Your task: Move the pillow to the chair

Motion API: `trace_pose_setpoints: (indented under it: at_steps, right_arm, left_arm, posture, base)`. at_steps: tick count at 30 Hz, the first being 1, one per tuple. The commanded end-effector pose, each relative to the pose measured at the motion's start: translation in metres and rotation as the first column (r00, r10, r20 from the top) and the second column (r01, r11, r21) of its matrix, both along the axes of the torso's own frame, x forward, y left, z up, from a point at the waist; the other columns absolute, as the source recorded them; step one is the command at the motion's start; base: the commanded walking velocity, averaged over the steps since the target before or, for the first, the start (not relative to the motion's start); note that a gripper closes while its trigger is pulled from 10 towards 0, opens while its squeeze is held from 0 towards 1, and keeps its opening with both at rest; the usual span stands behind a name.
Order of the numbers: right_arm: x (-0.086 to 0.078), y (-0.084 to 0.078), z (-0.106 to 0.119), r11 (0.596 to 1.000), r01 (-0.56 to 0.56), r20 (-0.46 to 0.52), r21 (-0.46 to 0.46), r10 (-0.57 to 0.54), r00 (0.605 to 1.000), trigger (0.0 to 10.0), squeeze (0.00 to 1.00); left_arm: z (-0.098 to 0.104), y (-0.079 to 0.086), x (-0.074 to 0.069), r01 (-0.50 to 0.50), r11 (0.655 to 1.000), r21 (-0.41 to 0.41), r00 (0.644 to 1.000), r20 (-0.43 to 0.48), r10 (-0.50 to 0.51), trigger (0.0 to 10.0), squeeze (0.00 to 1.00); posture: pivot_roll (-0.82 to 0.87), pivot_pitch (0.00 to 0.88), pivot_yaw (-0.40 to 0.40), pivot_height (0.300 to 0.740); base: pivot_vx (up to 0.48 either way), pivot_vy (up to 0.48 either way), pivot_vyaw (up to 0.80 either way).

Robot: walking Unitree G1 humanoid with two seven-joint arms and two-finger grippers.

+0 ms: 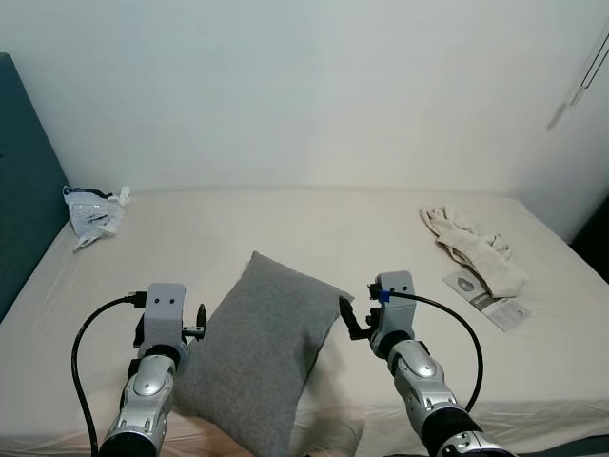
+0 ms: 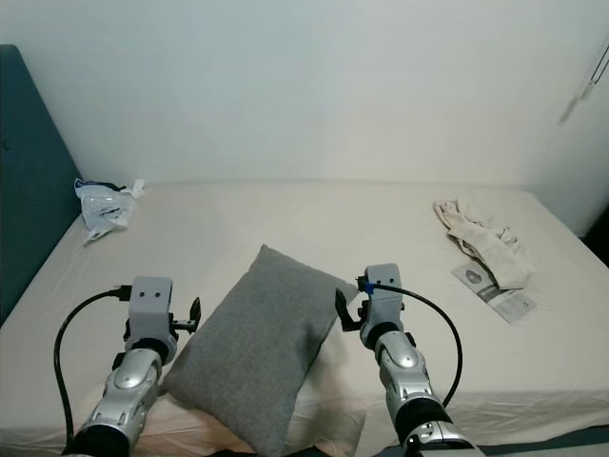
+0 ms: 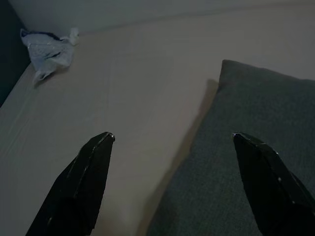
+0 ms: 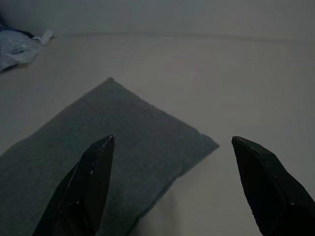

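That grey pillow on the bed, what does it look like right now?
The grey pillow is a rectangle of woven-looking fabric, plump, with pointed corners. It lies flat on the cream bed, turned at an angle, one corner pointing toward the wall. The left gripper and right gripper are both open at its two sides, neither clamped on it.
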State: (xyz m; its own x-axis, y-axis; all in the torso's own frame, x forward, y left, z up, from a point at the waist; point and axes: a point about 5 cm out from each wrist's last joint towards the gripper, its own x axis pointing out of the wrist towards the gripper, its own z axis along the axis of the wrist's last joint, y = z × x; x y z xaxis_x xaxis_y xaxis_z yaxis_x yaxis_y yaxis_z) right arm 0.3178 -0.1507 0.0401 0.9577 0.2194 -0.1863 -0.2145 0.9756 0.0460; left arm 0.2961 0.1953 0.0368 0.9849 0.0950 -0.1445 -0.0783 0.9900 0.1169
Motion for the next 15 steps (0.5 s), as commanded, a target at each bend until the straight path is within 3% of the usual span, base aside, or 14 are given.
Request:
trace_pose_setpoints:
  at_steps: [1,7,15]
  right_arm:
    - [0.001,0.001,0.001,1.000,-0.002,0.010,-0.018,0.002,1.000,10.0,0.00]
    - [-0.002,0.005,0.003,0.999,-0.009,0.048,0.031,0.008,0.999,10.0,0.00]
    - [0.004,0.006,0.010,0.999,-0.032,0.072,-0.006,0.033,0.997,10.0,0.00]
  left_arm:
    - [-0.002,-0.002,0.000,0.029,0.999,0.017,0.999,-0.020,-0.028,10.0,0.00]
    - [-0.002,-0.002,-0.002,0.057,0.997,0.044,0.998,-0.029,-0.056,10.0,0.00]
    - [0.009,0.009,0.005,0.026,0.999,0.033,1.000,0.000,-0.026,10.0,0.00]
  posture:
    - [-0.01,0.024,-0.020,0.640]
    - [0.00,0.049,0.004,0.620]
    - [0.01,0.073,0.016,0.600]
  base:
    - [0.000,0.000,0.00]
    - [0.000,0.000,0.00]
    - [0.000,0.000,0.00]
